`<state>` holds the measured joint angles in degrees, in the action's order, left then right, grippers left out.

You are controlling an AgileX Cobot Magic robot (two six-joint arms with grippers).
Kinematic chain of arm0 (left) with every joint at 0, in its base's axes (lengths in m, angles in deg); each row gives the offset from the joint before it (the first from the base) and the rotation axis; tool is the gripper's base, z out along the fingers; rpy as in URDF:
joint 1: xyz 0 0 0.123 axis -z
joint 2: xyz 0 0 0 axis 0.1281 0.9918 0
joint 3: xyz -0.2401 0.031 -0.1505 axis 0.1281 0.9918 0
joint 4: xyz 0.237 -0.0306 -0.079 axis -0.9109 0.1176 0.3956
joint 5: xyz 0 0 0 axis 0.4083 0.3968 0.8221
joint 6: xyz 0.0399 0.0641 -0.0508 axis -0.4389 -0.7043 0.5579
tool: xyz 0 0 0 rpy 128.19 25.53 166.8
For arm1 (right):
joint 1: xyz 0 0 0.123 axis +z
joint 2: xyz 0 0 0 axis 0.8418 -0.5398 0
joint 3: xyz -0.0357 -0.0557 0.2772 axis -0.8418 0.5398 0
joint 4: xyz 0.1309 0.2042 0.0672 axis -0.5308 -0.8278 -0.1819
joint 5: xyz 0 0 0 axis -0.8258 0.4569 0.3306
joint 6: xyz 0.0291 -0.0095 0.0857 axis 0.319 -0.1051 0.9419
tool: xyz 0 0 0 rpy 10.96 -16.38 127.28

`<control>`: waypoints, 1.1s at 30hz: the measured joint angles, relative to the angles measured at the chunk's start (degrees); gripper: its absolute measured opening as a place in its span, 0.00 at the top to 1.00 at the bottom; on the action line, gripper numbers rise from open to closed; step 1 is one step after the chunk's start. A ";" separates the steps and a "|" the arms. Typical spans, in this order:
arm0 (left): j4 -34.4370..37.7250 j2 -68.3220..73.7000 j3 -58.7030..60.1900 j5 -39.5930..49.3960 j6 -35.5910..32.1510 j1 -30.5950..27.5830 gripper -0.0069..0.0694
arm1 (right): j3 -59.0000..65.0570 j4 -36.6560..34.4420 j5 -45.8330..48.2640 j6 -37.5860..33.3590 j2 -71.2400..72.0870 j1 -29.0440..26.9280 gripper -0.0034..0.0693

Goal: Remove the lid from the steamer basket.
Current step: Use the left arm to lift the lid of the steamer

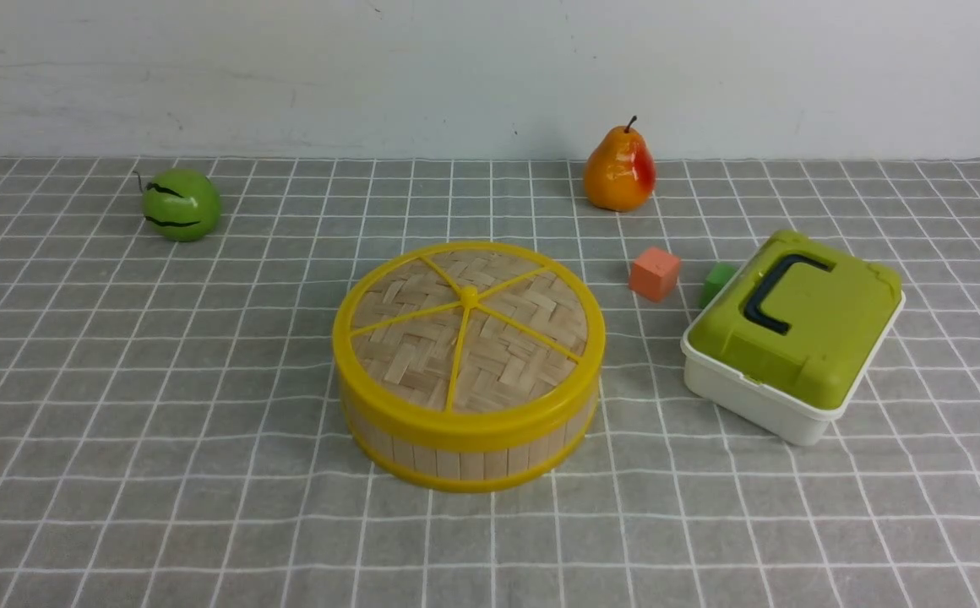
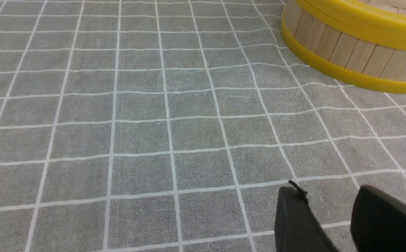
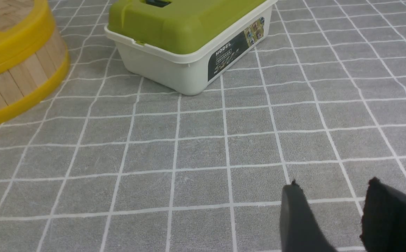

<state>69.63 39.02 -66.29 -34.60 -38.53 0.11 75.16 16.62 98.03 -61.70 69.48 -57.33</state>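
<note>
Lid [image 1: 468, 329] caps the steamer basket [image 1: 456, 463]; both arms' jaws spread, empty, so we grip its rim and lift straight.

The round lid [image 1: 469, 333] is matt woven bamboo set in a thick, smooth yellow plastic rim and spokes. The round steamer basket [image 1: 465, 463] has plain light bamboo slats between smooth yellow plastic hoops. The tabletop [image 1: 118, 422] is covered in grey, white-lined fabric, matt and slightly wrinkled. The white rectangular box with olive-green lid [image 1: 794, 338] is smooth, faintly shiny plastic. The orange-red pear [image 1: 619, 173] looks glossy.
</note>
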 joint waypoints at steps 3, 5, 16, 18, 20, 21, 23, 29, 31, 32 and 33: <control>0.00 0.00 0.00 0.00 0.00 0.00 0.60 | 0.00 0.00 0.00 0.00 0.00 0.00 0.62; -0.75 0.00 0.00 0.00 -0.16 0.00 0.60 | 0.00 0.00 0.00 0.00 0.00 0.00 0.62; -3.57 0.00 0.00 -1.53 -0.61 0.00 0.60 | 0.00 0.00 0.00 0.00 0.00 0.00 0.62; -3.35 0.00 0.05 -3.65 -0.61 0.00 0.60 | 0.00 0.00 0.00 0.00 0.00 0.00 0.62; -3.21 0.00 0.12 -8.01 -0.61 0.00 0.60 | 0.00 0.00 0.00 0.00 0.00 0.00 0.62; -3.19 0.00 0.11 -11.89 -0.61 0.00 0.60 | 0.00 0.00 0.00 0.00 0.00 0.00 0.62; -3.15 0.00 0.13 -15.57 -0.61 0.00 0.60 | 0.00 0.00 0.00 0.00 0.00 0.00 0.62; -1.57 0.00 0.13 -36.06 2.88 0.00 0.60 | 0.00 0.00 0.00 0.00 0.00 0.00 0.62; -1.35 0.00 0.13 -41.07 5.36 0.00 0.60 | 0.00 0.00 0.00 0.00 0.00 0.00 0.62; -1.15 0.00 0.13 -43.45 6.87 0.00 0.60 | 0.00 0.00 0.00 0.00 0.00 0.00 0.62; -0.74 0.00 0.17 -45.96 8.67 0.00 0.60 | 0.00 0.00 0.00 0.00 0.00 0.00 0.62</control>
<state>68.88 39.02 -66.12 -80.56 -29.85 0.11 75.16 16.62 98.03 -61.70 69.48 -57.33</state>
